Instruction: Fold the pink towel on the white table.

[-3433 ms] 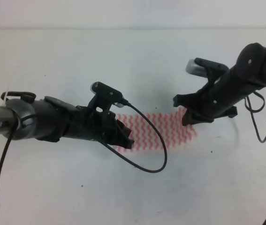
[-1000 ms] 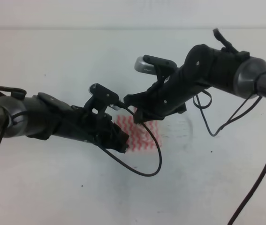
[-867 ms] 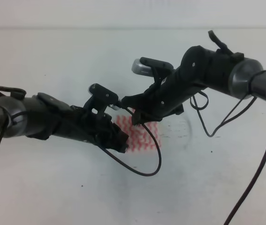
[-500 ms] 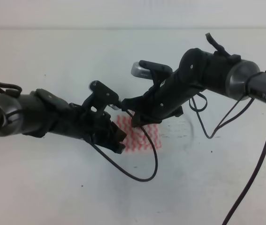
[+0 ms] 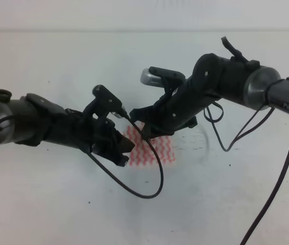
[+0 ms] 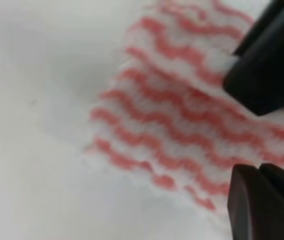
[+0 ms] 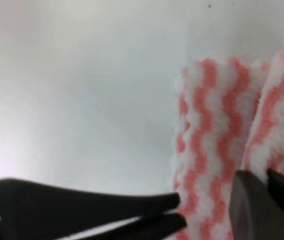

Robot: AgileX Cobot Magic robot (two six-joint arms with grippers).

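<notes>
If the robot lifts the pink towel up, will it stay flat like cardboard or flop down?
Probably flop. The pink towel looks thin and soft, and in the right wrist view one layer already bends over another. It likely weighs very little. Its fuzzy weave would probably drag on the white table rather than slide.

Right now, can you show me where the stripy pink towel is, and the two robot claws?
pink towel (image 5: 157, 151): high view, its bare stripy middle.
left gripper (image 5: 125, 153): high view, tip at the towel's left edge.
right gripper (image 5: 143, 128): high view, tip over the towel's top edge.
</notes>
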